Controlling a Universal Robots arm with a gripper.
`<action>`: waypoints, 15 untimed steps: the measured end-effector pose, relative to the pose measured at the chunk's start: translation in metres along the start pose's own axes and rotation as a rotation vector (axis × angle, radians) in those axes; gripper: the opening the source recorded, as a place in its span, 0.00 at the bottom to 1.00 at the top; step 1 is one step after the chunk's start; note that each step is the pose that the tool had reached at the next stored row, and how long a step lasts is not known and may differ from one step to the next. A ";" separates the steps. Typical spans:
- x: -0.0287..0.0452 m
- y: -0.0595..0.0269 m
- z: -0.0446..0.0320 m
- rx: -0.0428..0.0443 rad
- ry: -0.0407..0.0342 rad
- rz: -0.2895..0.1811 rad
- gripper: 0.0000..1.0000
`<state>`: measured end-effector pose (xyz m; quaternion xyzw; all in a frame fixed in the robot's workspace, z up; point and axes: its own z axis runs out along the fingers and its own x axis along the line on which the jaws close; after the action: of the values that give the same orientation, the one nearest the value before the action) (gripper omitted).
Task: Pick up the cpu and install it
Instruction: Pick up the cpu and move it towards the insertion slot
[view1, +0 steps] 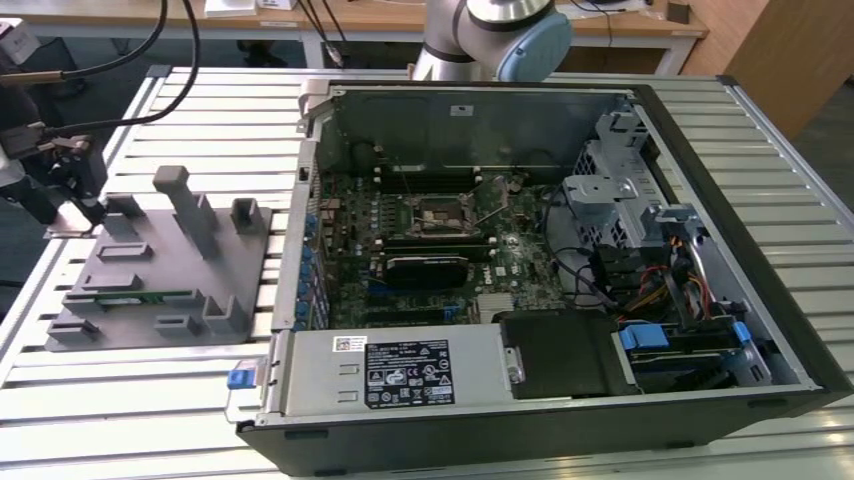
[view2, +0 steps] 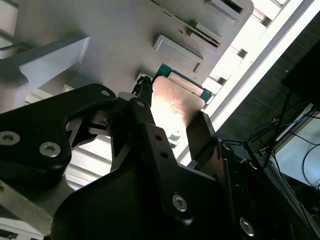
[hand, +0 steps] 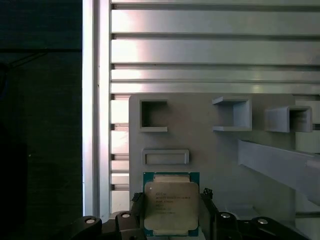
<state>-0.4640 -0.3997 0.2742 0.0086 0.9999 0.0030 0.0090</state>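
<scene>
- Gripper (hand: 171, 196) fingers (hand: 136, 201) pinch the cpu (hand: 171, 205) by opposite edges, hiding its near edge.
- Gray tray (hand: 220, 150) lies beneath; contact unclear.
- Computer case (view1: 694, 330) stands well apart.

The cpu (hand: 171, 202): silver top, green rim. Tray (hand: 210, 150) plain grey; table (hand: 200, 50) silver w/ ribbed slats.
</scene>
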 end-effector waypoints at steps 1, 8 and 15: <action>0.0000 0.0000 -0.0006 0.0000 0.0000 0.000 0.53; -0.0001 0.0002 -0.0052 0.0000 0.0000 0.000 0.53; -0.0002 0.0004 -0.0107 0.0000 0.0001 0.000 0.53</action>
<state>-0.4640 -0.3994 0.2848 0.0086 0.9999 0.0030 0.0089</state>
